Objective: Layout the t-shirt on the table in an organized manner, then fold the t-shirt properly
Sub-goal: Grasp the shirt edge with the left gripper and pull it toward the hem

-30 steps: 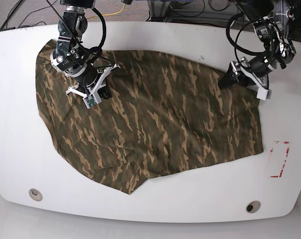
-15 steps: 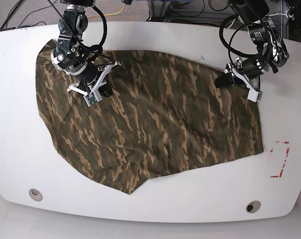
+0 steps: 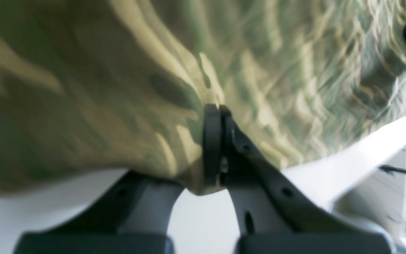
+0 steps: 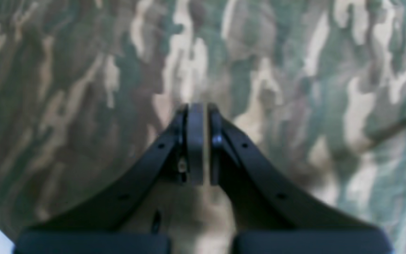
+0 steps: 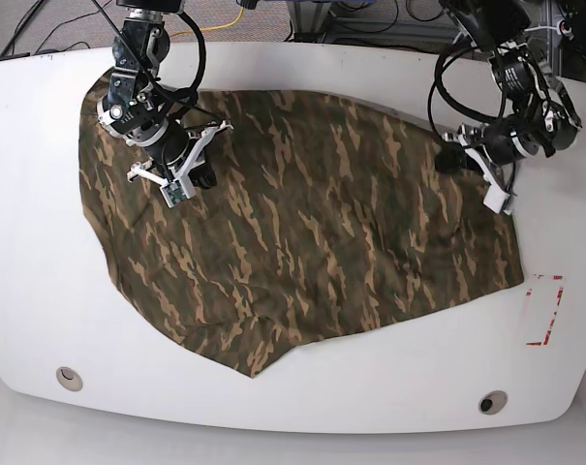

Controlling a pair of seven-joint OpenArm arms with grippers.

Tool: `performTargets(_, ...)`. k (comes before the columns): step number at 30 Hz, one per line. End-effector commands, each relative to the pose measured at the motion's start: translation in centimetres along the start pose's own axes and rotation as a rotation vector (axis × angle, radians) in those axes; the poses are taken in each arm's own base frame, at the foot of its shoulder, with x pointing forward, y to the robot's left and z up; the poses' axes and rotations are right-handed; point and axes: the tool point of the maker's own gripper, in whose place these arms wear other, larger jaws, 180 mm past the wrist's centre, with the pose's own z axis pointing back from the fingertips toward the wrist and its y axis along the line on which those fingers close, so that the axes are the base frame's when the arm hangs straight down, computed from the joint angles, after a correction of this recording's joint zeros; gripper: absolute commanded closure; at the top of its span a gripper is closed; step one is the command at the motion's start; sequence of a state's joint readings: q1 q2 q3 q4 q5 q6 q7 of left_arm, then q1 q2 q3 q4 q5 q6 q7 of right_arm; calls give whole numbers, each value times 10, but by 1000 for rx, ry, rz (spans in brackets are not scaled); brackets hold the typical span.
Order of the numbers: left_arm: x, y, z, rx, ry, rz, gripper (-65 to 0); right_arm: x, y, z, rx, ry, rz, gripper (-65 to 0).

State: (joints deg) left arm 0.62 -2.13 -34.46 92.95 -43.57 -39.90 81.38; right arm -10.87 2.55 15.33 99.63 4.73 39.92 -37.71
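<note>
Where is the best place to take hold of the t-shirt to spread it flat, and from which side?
Probably at the outer hem of the t-shirt, coming in from the table side. The cloth lies flat there with its edge free. The left claw is already shut on such an edge; the right claw is shut on nothing, further inside.

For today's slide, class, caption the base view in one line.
The left end effector, not the right, pinches a camouflage t-shirt spread across the white table.

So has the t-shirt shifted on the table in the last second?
Yes. The t-shirt slid toward the red outline mark; its near right corner now sits closer to it.
</note>
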Motion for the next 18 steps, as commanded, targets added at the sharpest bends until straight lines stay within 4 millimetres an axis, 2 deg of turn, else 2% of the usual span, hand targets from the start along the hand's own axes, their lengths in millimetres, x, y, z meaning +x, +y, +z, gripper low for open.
performTargets(1,43,-9,5,-14,-102,-72,0,15,-2,2,-1,-52,6,-27)
performTargets(6,89,-31,-8,-77,-142,-165,-38,15,-2,2,-1,-53,6,-27)
performTargets(10,113,-46,-28,-149,-128,-146,-83,15,-1,2,2,-53,8,-27)
performTargets(13,122,-64,-55,-239,-88,-82,-106,15,-1,2,2,-54,6,-27)
performTargets(18,133,-89,-91,-356,-2,37,-107,15,-1,2,2,-56,6,-27)
